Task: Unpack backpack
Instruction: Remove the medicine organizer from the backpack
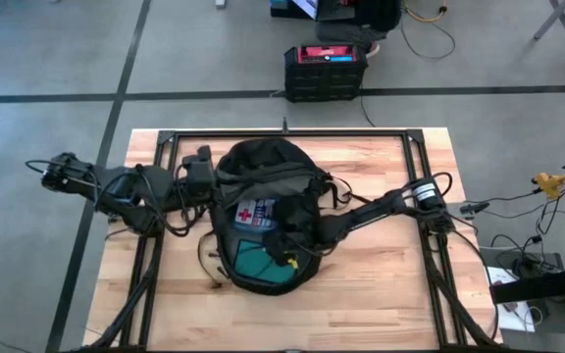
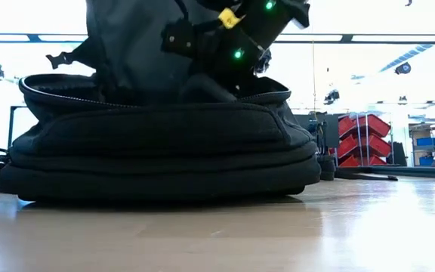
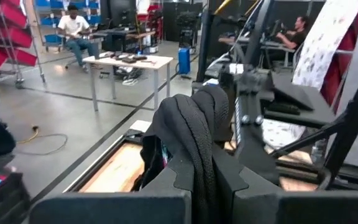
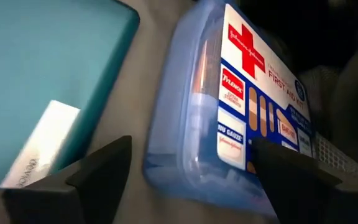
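The black backpack (image 1: 263, 221) lies on the wooden table with its opening up, its bottom flat on the top (image 2: 165, 151). Inside it lie a blue first aid kit (image 4: 229, 106) with a red cross and a teal box (image 4: 42, 81). My left gripper (image 1: 211, 179) is shut on the backpack's fabric at the left side of the opening. My right gripper (image 4: 197, 180) reaches down into the opening (image 1: 281, 230), open, with one finger on each side of the kit's near end; no touch shows. My left gripper pinches a bunched fold of the backpack's black fabric (image 3: 194, 140) between its two fingers (image 3: 166, 186). The fingers come in level from the table's left. The fold stands up above the fingers, held clear of the table, and the rest of the backpack lies on the wood.
Bare wood (image 1: 381, 284) lies to the right of the backpack and along the near edge. A black metal frame (image 1: 282, 133) runs round the table top. A black crate with a red top (image 1: 327, 67) stands on the floor beyond the far edge. People sit in the room behind.
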{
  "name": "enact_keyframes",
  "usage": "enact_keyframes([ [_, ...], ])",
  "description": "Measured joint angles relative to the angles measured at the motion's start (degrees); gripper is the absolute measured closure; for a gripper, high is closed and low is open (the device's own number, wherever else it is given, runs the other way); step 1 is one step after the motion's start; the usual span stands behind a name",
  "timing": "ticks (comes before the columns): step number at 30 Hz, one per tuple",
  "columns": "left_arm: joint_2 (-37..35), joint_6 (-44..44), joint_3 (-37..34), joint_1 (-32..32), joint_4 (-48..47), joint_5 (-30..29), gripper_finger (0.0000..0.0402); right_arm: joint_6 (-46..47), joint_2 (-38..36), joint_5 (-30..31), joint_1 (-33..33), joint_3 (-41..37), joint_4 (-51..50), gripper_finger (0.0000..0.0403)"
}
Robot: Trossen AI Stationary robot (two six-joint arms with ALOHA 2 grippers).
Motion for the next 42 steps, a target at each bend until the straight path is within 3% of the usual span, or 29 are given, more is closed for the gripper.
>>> enact_keyframes([
  [4,2.19,0.41,1.42,-0.03,1.20,5.07,0.0400,-0.67,0.48,0.82,-1.33,0.10,0.07,0.0091],
  [9,6.81,1.31,7.44,-0.47,-1.36,7.56,0.0400,-5.33,-0.29,9.43,-1.28,-0.04,-1.41,0.0097],
  [20,18.15,2.18,29.22,-0.85,-16.68,9.23,0.0400,-12.74,-4.42,14.02,-0.68,-0.27,-2.83,0.0094],
  [25,23.44,1.46,39.05,-0.93,-23.54,9.69,0.0400,-17.51,-4.61,22.99,0.39,-0.02,-2.60,0.0100],
  [31,27.01,1.31,44.83,-0.94,-26.85,9.19,0.0400,-15.59,-5.60,16.24,1.27,0.38,-2.41,0.0115],
  [38,26.40,0.97,44.12,-0.59,-29.20,7.72,0.0400,-15.82,-5.60,5.94,3.56,0.43,-1.74,0.0140],
  [42,26.11,0.94,44.09,-0.59,-29.78,6.54,0.0400,-17.39,-5.60,5.10,5.25,0.45,-0.30,0.0157],
])
